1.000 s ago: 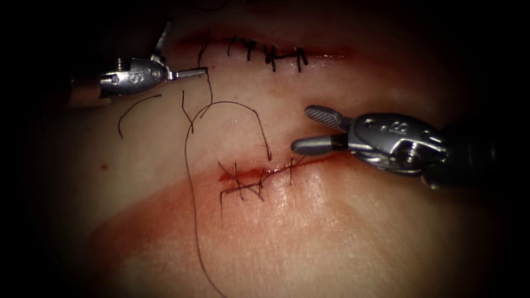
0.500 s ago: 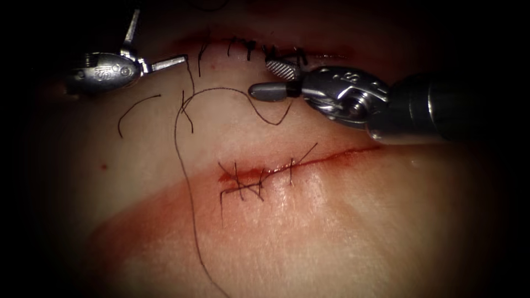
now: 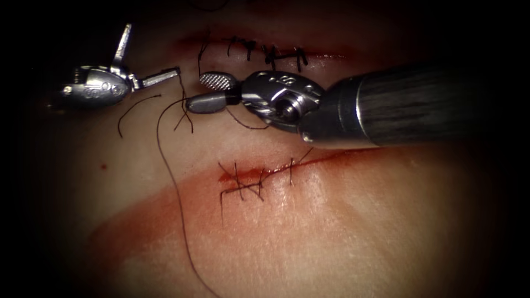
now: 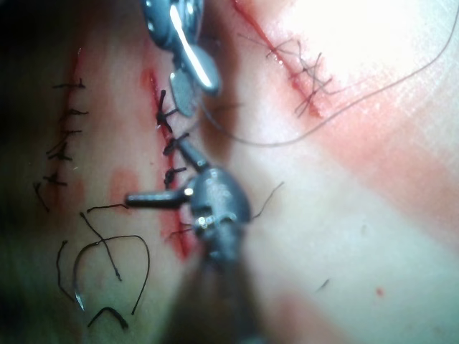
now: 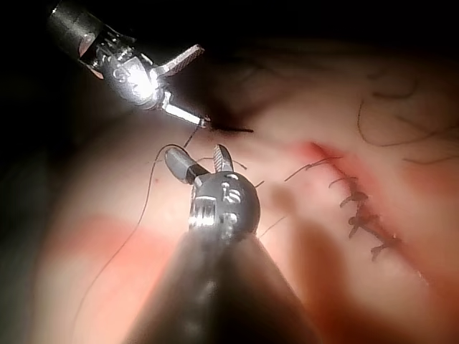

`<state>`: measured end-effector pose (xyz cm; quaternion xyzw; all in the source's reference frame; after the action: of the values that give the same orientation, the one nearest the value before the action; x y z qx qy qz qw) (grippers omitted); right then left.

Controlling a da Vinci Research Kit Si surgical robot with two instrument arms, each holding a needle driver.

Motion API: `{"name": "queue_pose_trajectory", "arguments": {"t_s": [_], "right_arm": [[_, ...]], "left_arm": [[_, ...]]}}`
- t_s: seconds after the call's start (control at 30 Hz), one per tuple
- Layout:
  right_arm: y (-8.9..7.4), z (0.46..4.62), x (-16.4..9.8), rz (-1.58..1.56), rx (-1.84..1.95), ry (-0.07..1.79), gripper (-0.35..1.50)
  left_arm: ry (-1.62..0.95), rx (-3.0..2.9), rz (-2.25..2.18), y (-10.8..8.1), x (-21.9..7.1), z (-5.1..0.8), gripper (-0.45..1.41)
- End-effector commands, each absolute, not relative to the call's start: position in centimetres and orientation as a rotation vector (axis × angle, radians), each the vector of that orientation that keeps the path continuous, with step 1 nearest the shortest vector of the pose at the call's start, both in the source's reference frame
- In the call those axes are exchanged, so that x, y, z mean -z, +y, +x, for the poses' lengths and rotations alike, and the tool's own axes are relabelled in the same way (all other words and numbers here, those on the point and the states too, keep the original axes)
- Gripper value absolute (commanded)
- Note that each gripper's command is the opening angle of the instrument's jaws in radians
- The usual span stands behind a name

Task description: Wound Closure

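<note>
The thread (image 3: 165, 160) runs in a long dark line from the 6 o'clock edge of the endoscope view, up the tissue (image 3: 342, 221) left of the sutured cut (image 3: 259, 176), then curls near the two tools at about 11 o'clock. One end of the thread reaches the tip of the lower jaw of the left tool (image 3: 144, 65); whether that jaw actually touches or pins it cannot be told. The left tool's jaws stand wide apart, one pointing up toward 12 o'clock, the other toward 3 o'clock, with nothing clamped between them. The needle cannot be made out.

The right tool (image 3: 207, 92) sits just right of the left tool, its jaws parted moderately, the thread loop passing close by its lower jaw; it grips nothing that can be seen. Compared with half a second ago, the right tool has moved further left, from beside the upper stitch row (image 3: 270, 54) to near the left tool's tip, and the thread loop has been drawn leftward with it. The left tool has barely shifted.

Red fluid (image 3: 165, 215) stains the tissue below the cut. A short cut end of thread (image 3: 135, 110) lies below the left tool.
</note>
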<state>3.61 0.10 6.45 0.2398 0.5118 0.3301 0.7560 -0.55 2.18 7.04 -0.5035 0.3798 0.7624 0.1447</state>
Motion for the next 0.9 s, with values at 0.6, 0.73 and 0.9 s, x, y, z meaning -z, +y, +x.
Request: {"name": "queue_pose_trajectory", "arguments": {"t_s": [0.6, 0.73, 0.9], "right_arm": [[0.07, 3.7, -6.39, 0.533, -0.713, 1.123, 0.89], [0.06, 3.76, -6.53, 0.534, -0.72, 1.11, 0.87], [0.04, 3.8, -6.54, 0.542, -0.717, 1.108, 0.5]], "left_arm": [[1.11, -2.235, -1.417, 2.12, -7.29, -0.6, 1.03], [1.109, -2.236, -1.411, 2.07, -7.23, -0.61, 1.03], [1.11, -2.237, -1.408, 2.06, -7.21, -0.62, 1.03]]}}
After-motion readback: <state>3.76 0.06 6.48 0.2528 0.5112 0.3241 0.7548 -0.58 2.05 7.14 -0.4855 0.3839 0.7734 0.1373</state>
